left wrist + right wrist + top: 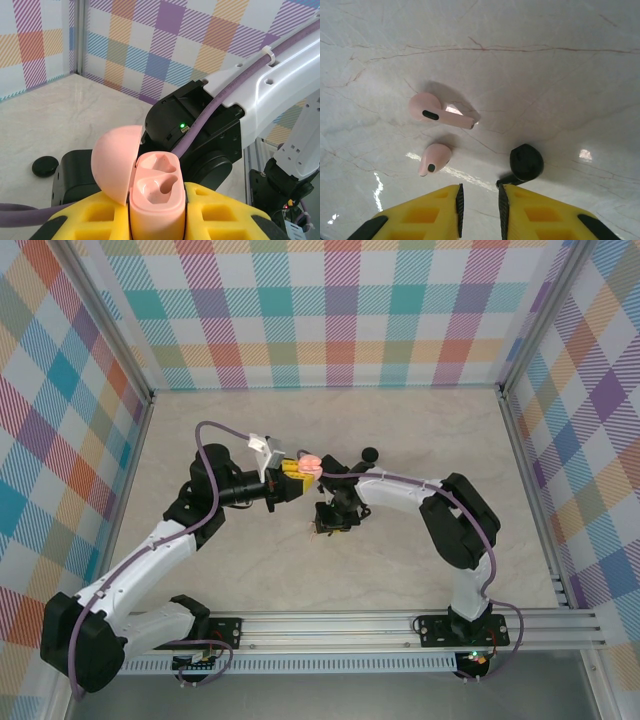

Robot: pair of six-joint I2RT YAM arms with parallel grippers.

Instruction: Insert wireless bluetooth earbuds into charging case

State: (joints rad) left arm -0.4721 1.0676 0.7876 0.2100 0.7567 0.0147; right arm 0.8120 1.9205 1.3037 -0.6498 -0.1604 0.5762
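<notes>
- Left gripper (157,212) is clamping the open pink case (156,192) above the table (560,75), lid tipped left, both sockets empty.
- Right gripper (480,202) is pointing down at the table, jaws drawn to a narrow, empty gap.
- Near pink earbud (434,159) is lying just beyond its left finger.
- Far pink earbud (437,114) is lying crosswise past it, stem pointing right.
- Black earbud (526,161) is sitting just beside the right finger.
- Right arm is standing nearer all three.

i had bright, even overhead light. in the right wrist view the pink earbud (441,115) threw a soft shadow toward 1 o'clock on the marble table (545,75), with small glare spots at 3 and 8 o'clock. in the left wrist view the charging case (157,200) was sharp and the far wall (150,50) a little soft.
</notes>
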